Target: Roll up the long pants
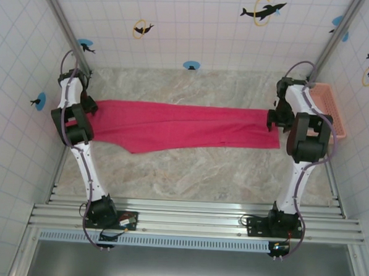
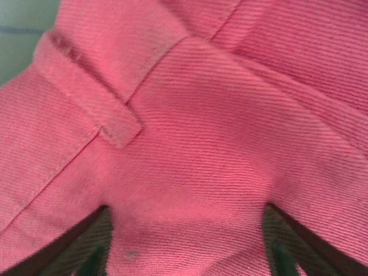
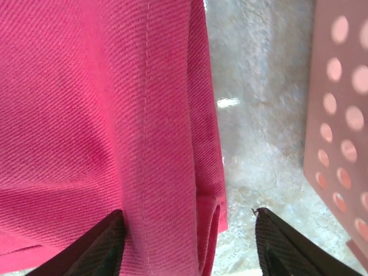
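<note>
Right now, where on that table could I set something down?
Widest: bare table between the long pants and the near rail. A thinner strip lies behind them. Crowded: their ends, under the left gripper and right gripper.

Left arm and right arm are each built of slim white links joined by bulky black joint housings, and each is seated on a black base block. A thin grey-purple cable is run along each arm, looped free at both ends. Right fingers are recorded as dark, wedge-shaped and ribbed; left fingers are dark too.
</note>
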You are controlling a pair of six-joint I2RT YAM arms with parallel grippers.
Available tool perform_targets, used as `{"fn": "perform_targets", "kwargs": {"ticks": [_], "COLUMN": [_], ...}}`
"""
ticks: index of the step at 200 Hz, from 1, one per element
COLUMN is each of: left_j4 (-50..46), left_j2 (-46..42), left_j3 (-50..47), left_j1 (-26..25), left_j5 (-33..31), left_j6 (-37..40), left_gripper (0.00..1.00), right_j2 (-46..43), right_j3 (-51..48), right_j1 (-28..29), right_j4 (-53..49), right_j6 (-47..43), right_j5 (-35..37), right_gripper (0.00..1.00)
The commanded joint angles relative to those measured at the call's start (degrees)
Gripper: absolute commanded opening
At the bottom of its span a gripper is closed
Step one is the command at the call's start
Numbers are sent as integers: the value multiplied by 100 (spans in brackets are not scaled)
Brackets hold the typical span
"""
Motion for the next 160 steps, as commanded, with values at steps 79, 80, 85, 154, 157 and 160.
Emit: {"fn": "perform_targets", "kwargs": {"ticks": [79, 80, 85, 154, 157, 160], "left_j4": [-134, -134, -160, -353, -380, -408], "left_j2": [-439, -440, -444, -193, -162, -126], "left_j3": [-691, -694, -714, -596, -560, -524], "left_j1": [-1133, -1141, -1175, -1208, -1198, -1197], "left_j5": [308, 306, 271, -254, -307, -368], "left_j6": [884, 895, 917, 1156, 1167, 1179], "left_gripper": [83, 83, 83, 86, 87, 88], "right_j2": [-126, -124, -131, -973, -1010, -1041], "right_j3": [-353, -346, -309, -330, -393, -447], "right_j1": [-45, -50, -49, -116, -145, -174], "right_j4": [354, 349, 308, -157, -157, -153], "right_j6": [250, 253, 270, 1036, 1043, 1033], "right_j5": [-911, -936, -1046, -1571, -1523, -1475], "right_gripper": [16, 15, 10, 0, 0, 0]}}
